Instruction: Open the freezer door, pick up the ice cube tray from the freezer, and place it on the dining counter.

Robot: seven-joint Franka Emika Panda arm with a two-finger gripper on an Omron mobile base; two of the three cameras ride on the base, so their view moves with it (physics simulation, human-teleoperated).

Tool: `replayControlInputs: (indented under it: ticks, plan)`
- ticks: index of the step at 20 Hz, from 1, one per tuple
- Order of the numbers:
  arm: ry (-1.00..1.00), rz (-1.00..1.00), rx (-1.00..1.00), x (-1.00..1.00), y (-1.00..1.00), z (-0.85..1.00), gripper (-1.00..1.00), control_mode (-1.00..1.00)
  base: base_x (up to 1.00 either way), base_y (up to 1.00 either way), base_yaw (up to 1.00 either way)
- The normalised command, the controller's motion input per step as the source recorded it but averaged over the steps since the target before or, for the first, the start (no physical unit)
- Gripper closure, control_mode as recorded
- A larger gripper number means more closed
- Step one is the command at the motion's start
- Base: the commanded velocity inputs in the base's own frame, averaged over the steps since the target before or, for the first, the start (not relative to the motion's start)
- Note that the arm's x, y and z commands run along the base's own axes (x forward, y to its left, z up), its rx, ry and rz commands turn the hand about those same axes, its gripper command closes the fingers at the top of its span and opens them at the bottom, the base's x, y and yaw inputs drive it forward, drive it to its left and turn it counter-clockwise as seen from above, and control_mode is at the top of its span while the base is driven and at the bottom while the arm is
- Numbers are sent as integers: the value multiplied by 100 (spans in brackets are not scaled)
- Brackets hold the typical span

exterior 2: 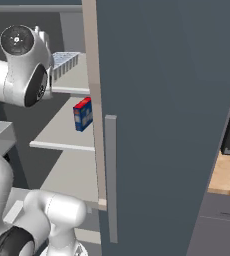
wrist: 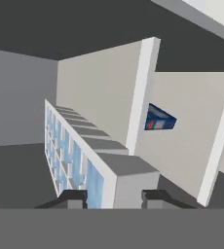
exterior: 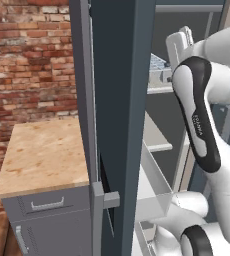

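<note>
Closest to the hand camera, found the gripper (wrist: 116, 198) drawn in narrow, one dark fingertip on the open cell side of the ice cube tray (wrist: 84, 146) and the other on its underside, pinching its near short end. Saw the tray's pale blue cells running away from the fingers in a long grid. From the right base view, placed the ice cube tray (exterior 2: 64, 62) at the front edge of the upper shelf inside the freezer (exterior 2: 72, 135), right at the arm's hand; could not tell whether lifted or resting on the shelf. One shelf below the tray, noted a red-and-blue box (exterior 2: 83, 114) standing upright, also spotted past the tray in the hand view (wrist: 158, 118). To the right of the tray, found a beige centre strip (exterior 2: 89, 50) and beyond it a plain slate-blue door (exterior 2: 172, 125), shut. From the left base view, picked out the tray (exterior: 157, 65) behind the arm, with the freezer door (exterior: 119, 100) swung open to its left, seen edge-on. Farther left of the tray, beyond that door, noted a wood-topped grey cabinet (exterior: 42, 155) against a brick wall (exterior: 27, 60).
</note>
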Motion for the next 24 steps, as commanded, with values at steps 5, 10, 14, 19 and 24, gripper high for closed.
replayControlInputs:
  ticks: [5, 10, 14, 19, 24]
  plan:
    - [4, 0, 0, -100, -5, 1, 100, -100, 0, 0, 0]
    - [6, 0, 0, -98, -9, 0, 100, -100, 0, 0, 0]
    - [4, 0, 0, -93, -4, 0, 100, -100, 0, 0, 0]
    - [3, 0, 0, -88, -8, 0, 100, -100, 0, 0, 0]
    - [3, 0, 0, -67, -15, 0, 100, -100, 0, 0, 0]
